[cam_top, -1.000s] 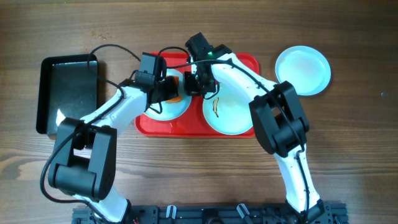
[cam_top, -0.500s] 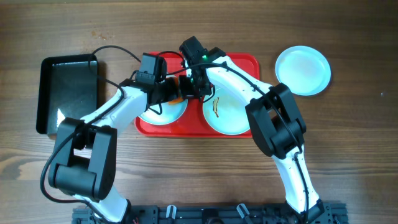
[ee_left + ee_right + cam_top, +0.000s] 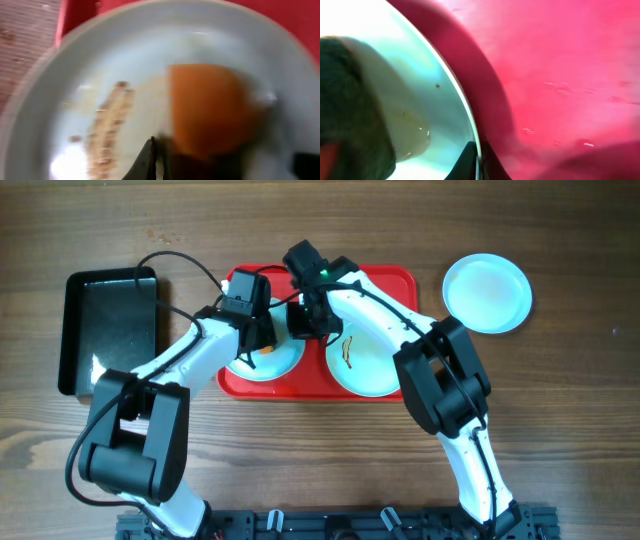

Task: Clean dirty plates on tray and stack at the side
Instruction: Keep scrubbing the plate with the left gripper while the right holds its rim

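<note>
Right jaws pinch the rim of the smeared plate (image 3: 125,55) in the left half of the tray (image 3: 290,388), can't tell if the left jaws grip the sponge (image 3: 210,107), so hard scrubbing could yank it free.

Red tray (image 3: 400,280), mint-white plates (image 3: 487,293), brown smears (image 3: 107,125), orange block (image 3: 210,110).

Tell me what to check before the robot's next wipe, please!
1. Is left plate on tray: ok.
2. Does right gripper pinch its rim: ok, seemingly.
3. Is sponge on left plate: ok.
4. Does left gripper hold sponge: cannot tell, blurred.
5. Is left plate clean: not ok, smears show.
6. Is right plate clean: not ok, dark streak.
</note>
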Robot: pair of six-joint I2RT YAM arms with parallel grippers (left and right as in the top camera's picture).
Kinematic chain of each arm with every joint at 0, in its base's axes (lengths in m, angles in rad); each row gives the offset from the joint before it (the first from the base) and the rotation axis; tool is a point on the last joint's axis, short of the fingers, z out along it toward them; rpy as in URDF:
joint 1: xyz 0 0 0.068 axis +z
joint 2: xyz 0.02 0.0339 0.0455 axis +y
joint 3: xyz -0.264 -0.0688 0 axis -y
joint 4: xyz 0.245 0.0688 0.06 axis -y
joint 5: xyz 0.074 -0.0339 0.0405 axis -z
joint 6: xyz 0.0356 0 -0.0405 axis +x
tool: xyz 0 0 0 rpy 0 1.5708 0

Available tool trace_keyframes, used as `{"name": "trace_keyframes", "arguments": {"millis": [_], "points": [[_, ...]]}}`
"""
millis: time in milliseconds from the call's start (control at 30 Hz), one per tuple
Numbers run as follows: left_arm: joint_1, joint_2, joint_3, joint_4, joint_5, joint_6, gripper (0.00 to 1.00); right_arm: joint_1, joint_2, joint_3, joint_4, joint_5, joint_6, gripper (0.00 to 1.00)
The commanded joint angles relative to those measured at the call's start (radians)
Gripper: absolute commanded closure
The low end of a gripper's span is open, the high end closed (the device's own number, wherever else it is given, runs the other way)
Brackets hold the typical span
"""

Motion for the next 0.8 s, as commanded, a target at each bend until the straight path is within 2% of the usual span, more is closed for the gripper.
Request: {"name": "trace_keyframes", "arguments": {"millis": [0,333,400,467,500,567,633,700,733,767], "points": [[0.006,0.022,-0.014,-0.005,-0.077,-0.002,0.96,-0.012,0.037,-0.016,-0.025,0.157,-0.001,0.96],[0.006,-0.066,-0.013,0.004,0.108,-0.002,0.96,-0.012,0.016,-0.012,-0.029,0.159,-0.001,0.96],[0.006,-0.079,-0.013,0.012,0.143,-0.002,0.95,-0.012,0.016,-0.012,-0.031,0.159,-0.001,0.93],[0.006,-0.088,-0.013,0.02,0.175,-0.003,0.8,-0.012,0.016,-0.012,-0.032,0.151,-0.004,0.87],[0.006,-0.089,-0.013,0.027,0.188,-0.002,0.7,-0.012,0.016,-0.012,-0.032,0.14,-0.003,0.86],[0.006,-0.089,-0.013,0.039,0.22,-0.003,0.66,-0.012,0.016,-0.012,-0.03,0.124,-0.003,0.86],[0.006,-0.089,-0.013,0.054,0.264,-0.002,0.58,-0.012,0.016,-0.012,-0.028,0.117,-0.003,0.87],[0.006,-0.089,-0.013,0.072,0.308,-0.003,0.49,-0.012,0.016,-0.012,-0.028,0.117,-0.003,0.93],[0.006,-0.089,-0.013,0.08,0.323,-0.003,0.41,-0.012,0.016,-0.012,-0.027,0.117,-0.004,0.94],[0.006,-0.089,-0.013,0.087,0.328,-0.006,0.41,-0.012,0.016,-0.012,-0.028,0.116,-0.004,0.94]]}}
